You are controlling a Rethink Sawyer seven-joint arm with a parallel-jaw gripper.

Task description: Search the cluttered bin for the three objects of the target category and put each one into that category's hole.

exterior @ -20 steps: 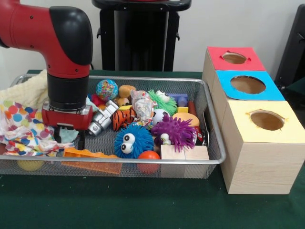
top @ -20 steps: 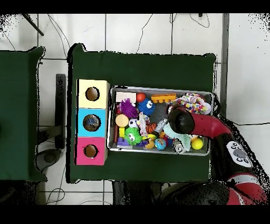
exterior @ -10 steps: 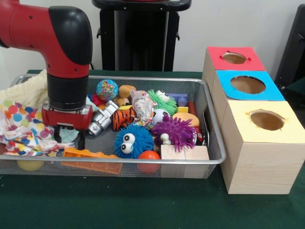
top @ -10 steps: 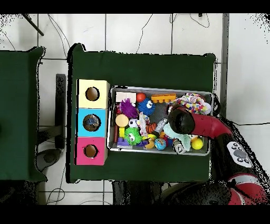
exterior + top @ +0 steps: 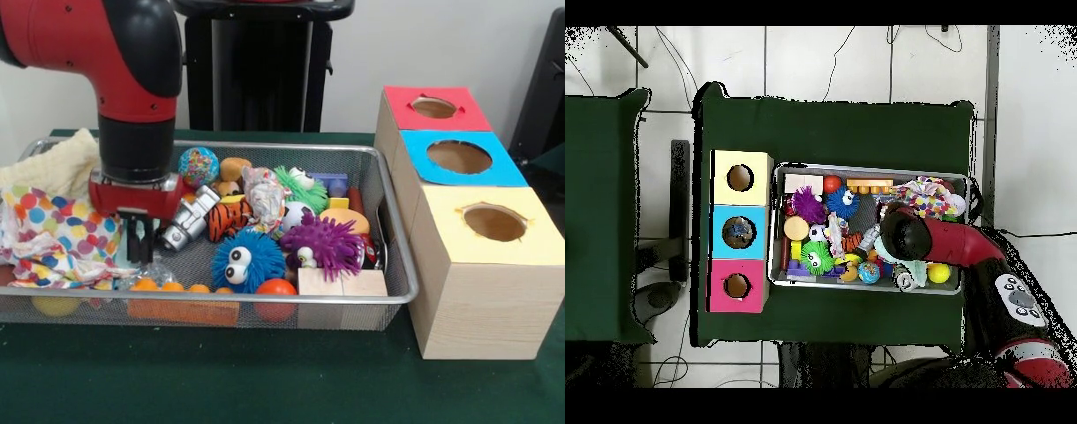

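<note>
Clutter fills the wire mesh bin (image 5: 399, 231), which is set on the green tablecloth (image 5: 265, 380) just beside a row of three wooden boxes. Each box is topped with a round hole: the red box (image 5: 434, 108) lies farthest back, the blue box (image 5: 459, 157) is in the middle, and the yellow box (image 5: 494, 224) is nearest the camera. The red and black arm (image 5: 106, 53) is lowered into the left part of the bin, and its gripper (image 5: 139, 243) is seen just above the mesh floor, beside the polka-dot cloth (image 5: 53, 234) and over the orange toothed block (image 5: 177, 300) that lies along the near wall. The dark fingers are drawn close together with almost no gap, and it cannot be told from either view whether anything is pinched between them. A silver toy camera (image 5: 188, 219) is found just right of the gripper, touching a tiger-striped toy (image 5: 228, 221). Toward the middle, a blue fuzzy ball with big eyes (image 5: 245, 261) sits next to a purple spiky ball (image 5: 331, 243), with an orange ball (image 5: 277, 290) and a plain wooden block (image 5: 341, 283) against the near wall. A green spiky toy (image 5: 300, 187) and a multicoloured ball (image 5: 199, 166) are placed farther back. From overhead, the arm's wrist end is seen covering part of the right half of the bin (image 5: 865, 168).
</note>
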